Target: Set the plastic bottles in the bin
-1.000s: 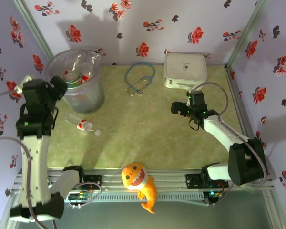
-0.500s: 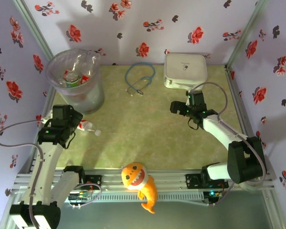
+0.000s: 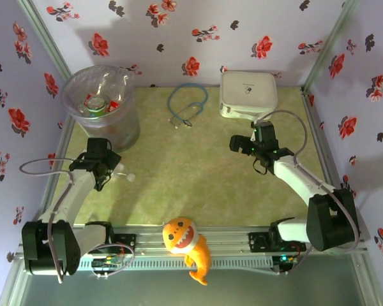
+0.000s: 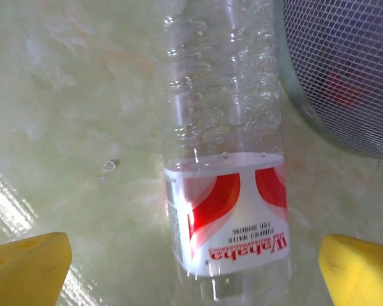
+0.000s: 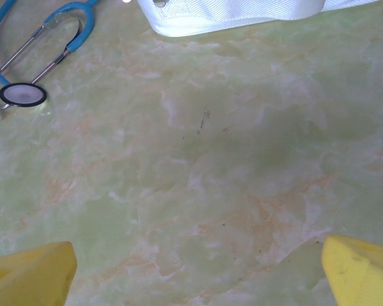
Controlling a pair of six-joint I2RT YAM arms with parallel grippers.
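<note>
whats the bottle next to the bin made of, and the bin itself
Bottle: thin clear plastic, glossy; the table shows through its ribbed body, with a printed red-and-white label. Bin: fine greyish wire mesh; a reddish shape shows dimly through its wall.

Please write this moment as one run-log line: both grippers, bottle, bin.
left gripper: open above bottle | bottle: lying on table beside bin | right gripper: open, empty | bin: bottles inside

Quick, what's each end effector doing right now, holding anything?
Left end effector: open, fingers either side of a bottle lying on the table, not gripping it.
Right end effector: open, holding nothing.
</note>
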